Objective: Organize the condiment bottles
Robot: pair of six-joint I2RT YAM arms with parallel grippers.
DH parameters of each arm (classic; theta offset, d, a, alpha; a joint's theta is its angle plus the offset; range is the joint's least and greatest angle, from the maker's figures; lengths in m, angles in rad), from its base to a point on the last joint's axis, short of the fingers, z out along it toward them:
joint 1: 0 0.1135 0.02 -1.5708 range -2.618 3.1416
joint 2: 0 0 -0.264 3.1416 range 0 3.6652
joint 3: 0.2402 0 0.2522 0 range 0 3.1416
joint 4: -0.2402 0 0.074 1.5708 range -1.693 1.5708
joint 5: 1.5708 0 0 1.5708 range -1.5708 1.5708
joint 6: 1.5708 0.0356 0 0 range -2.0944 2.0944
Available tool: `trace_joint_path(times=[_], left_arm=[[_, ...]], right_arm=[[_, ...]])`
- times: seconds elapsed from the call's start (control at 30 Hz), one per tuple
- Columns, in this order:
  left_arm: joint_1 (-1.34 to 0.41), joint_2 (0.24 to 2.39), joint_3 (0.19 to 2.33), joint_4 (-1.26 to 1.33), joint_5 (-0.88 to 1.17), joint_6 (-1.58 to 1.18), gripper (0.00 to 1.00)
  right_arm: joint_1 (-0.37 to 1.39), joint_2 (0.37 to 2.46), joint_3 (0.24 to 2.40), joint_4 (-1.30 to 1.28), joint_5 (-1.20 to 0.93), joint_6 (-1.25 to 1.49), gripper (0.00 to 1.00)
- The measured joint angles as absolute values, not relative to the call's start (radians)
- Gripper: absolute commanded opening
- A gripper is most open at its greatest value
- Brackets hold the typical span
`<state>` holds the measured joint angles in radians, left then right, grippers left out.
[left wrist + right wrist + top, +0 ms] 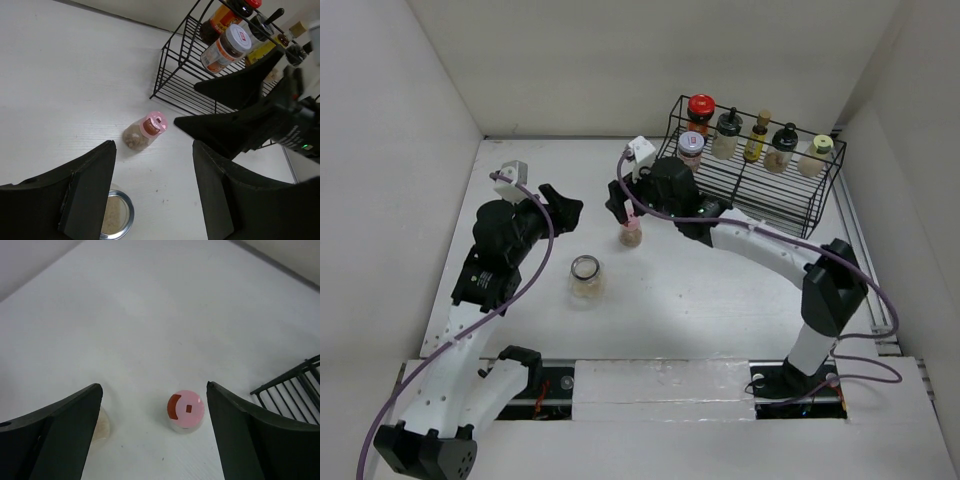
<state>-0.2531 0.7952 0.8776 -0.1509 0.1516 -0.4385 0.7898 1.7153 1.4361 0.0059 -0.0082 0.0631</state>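
Across the white bench point(720, 300), two black-and-white arms reach in from the near edge. The left arm angles toward the middle. Its fingers point(90, 190) are spread wide and hold nothing, with bare bench showing between them in the wrist view. The right arm stretches leftward in front of the rack, and its fingers point(65, 425) are also spread apart. They hang above a pink-capped bottle point(632, 235) without touching it. In the right wrist view the pink cap sits between the two tips and lower down.

At the far right corner stands a black wire rack point(775, 190), which holds six bottles. A red-capped bottle point(700, 110) is at the back left, and just in front of it is a jar with a pale lid point(691, 148). To their right runs a row of four: a black-capped bottle point(727, 133), a slim amber bottle point(756, 137), a second black-capped bottle point(783, 147) and a yellow-green-capped bottle point(817, 153).

Two items remain on the open bench. The pink-capped bottle stands upright just off the rack's left end. A short jar with a silver rim point(585, 278) stands nearer the arm bases, to its left and apart from it.
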Motion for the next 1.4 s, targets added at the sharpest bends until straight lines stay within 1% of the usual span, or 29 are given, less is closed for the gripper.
trace_joint_path(times=[0.1,0.27,0.47,0.53,0.57,0.6,0.77,0.83,0.87,0.97,1.03,1.07,1.2,1.27,1.4], left_arm=[[-0.253,0.795,0.878,-0.151,0.146,-0.439,0.58],[-0.253,0.791,0.878,-0.152,0.141,-0.439,0.58],[-0.253,0.78,0.878,-0.154,0.136,-0.439,0.58],[-0.253,0.78,0.878,-0.154,0.136,-0.439,0.58],[-0.253,0.78,0.878,-0.154,0.136,-0.439,0.58],[-0.253,0.78,0.878,-0.154,0.136,-0.439,0.58],[-0.253,0.78,0.878,-0.154,0.136,-0.439,0.58],[-0.253,0.78,0.878,-0.154,0.136,-0.439,0.58],[-0.253,0.78,0.878,-0.154,0.136,-0.439,0.58],[-0.253,0.78,0.878,-0.154,0.138,-0.439,0.58],[-0.253,0.78,0.878,-0.154,0.138,-0.439,0.58],[-0.253,0.78,0.878,-0.154,0.138,-0.439,0.58],[-0.253,0.78,0.878,-0.154,0.138,-0.439,0.58],[-0.253,0.78,0.878,-0.154,0.139,-0.439,0.58],[-0.253,0.78,0.878,-0.154,0.143,-0.439,0.58]], right_arm=[[0.805,1.775,1.438,0.008,-0.007,0.065,0.94],[0.808,1.893,1.471,0.007,0.016,0.077,0.94],[0.825,1.943,1.456,-0.019,0.176,0.088,0.94],[0.827,1.944,1.456,-0.02,0.203,0.091,0.89],[0.827,1.944,1.456,-0.019,0.215,0.093,0.81],[0.827,1.944,1.456,-0.018,0.221,0.096,0.79],[0.827,1.955,1.458,-0.03,0.238,0.113,0.79],[0.827,1.967,1.458,-0.047,0.247,0.122,0.76],[0.827,1.974,1.458,-0.055,0.249,0.126,0.76],[0.826,1.989,1.458,-0.075,0.248,0.136,0.5],[0.826,1.99,1.457,-0.078,0.246,0.147,0.39],[0.826,1.987,1.455,-0.078,0.245,0.15,0.38],[0.826,1.922,1.388,-0.078,0.241,0.155,0.38],[0.826,1.843,1.343,-0.089,0.251,0.152,0.38],[0.797,1.616,1.305,-0.099,0.261,0.133,0.39]])
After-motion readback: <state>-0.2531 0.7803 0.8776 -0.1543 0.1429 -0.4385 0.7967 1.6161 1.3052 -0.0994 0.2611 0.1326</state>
